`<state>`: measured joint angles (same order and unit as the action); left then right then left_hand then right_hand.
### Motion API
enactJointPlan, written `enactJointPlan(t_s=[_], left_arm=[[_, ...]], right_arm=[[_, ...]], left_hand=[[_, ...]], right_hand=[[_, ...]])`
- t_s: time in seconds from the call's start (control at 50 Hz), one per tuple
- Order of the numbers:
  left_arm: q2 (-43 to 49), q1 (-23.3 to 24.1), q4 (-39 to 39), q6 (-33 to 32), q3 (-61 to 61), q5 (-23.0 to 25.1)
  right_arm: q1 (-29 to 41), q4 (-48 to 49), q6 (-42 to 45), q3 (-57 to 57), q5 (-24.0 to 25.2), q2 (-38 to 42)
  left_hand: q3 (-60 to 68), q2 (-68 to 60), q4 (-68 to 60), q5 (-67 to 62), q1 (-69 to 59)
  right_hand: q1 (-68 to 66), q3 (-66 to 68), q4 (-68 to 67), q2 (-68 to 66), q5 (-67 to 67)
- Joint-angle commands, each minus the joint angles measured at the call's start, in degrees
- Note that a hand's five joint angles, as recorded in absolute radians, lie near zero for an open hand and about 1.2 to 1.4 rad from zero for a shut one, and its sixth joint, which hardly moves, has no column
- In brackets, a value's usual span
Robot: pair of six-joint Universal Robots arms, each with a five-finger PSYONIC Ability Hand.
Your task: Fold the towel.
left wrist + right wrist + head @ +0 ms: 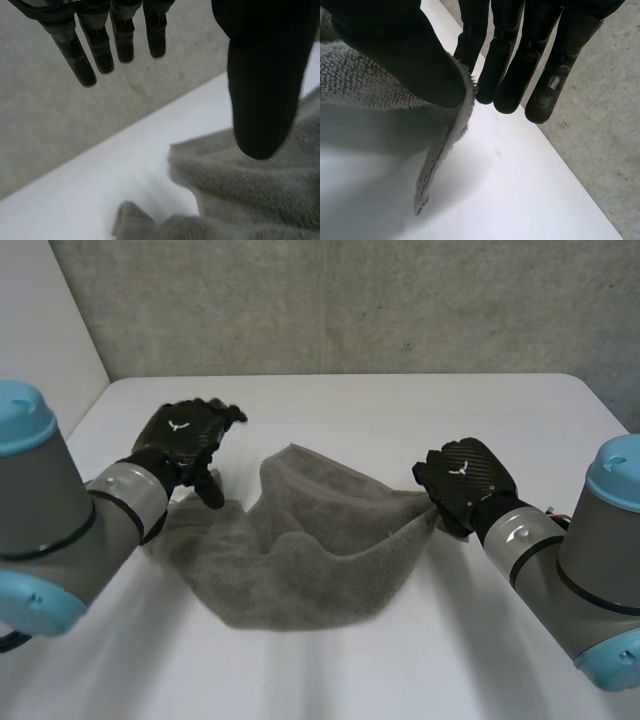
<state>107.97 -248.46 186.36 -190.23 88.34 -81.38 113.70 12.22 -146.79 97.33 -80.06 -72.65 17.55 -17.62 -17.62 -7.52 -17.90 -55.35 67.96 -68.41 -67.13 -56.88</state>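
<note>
The towel lies bunched on the table, its edge pinched by the right hand — the left hand is spread wide, empty — so it may be pulled crooked or dropped.

The towel lies bunched mid-table between the hands, with its left end under the left hand, its right corner lifted in the right hand's pinch, and the wall behind the table's far edge.
</note>
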Motion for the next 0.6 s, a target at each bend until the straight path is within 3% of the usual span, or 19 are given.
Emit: enactJointPlan(t_s=[0.02,0.16,0.44,0.48,0.5,0.54,0.6], left_arm=[[8.8,-4.5,-8.7,-4.5,-8.2,2.9],[15.2,-6.0,-13.6,-12.3,-10.8,3.6],[15.9,-5.0,-13.5,-13.9,-5.1,3.6],[15.7,-4.8,-13.4,-14.3,-4.8,3.6],[15.7,-4.8,-13.4,-14.3,-4.8,3.6],[15.2,-4.8,-12.9,-14.7,-5.3,3.6],[14.7,-4.8,-10.9,-15.0,-6.9,3.4]], right_arm=[[-0.9,-0.2,0.1,0.2,1.7,0.0],[-0.9,-0.2,0.3,0.9,2.3,0.1],[-0.9,-0.3,0.6,1.4,2.3,0.1],[-0.9,-0.3,0.7,1.3,2.3,0.1],[-0.9,-0.3,0.7,1.3,2.3,0.1],[-0.9,-0.5,0.8,0.6,2.3,0.1],[-0.8,-0.1,1.9,-0.7,2.3,0.7]], left_hand=[[12.7,-12.6,-12.6,-12.7,-12.3],[11.5,-11.4,-11.4,-11.5,-11.2],[11.7,-11.6,-11.6,-11.7,-11.3],[38.1,-38.0,-38.0,-38.1,-37.7],[38.2,-38.2,-38.2,-38.3,-37.9],[62.3,-62.3,-62.3,-62.4,-62.0],[62.4,-62.4,-62.4,-62.5,-62.1]], right_hand=[[-24.6,12.0,-11.6,-12.9,-13.1],[-24.6,12.0,-11.6,-12.9,-13.1],[-24.6,12.0,-11.6,-12.9,-13.1],[-24.6,12.0,-11.6,-12.9,-13.1],[-24.6,12.0,-11.6,-12.9,-13.1],[-24.6,12.0,-11.6,-12.9,-13.1],[-24.6,12.0,-11.6,-12.9,-13.1]])
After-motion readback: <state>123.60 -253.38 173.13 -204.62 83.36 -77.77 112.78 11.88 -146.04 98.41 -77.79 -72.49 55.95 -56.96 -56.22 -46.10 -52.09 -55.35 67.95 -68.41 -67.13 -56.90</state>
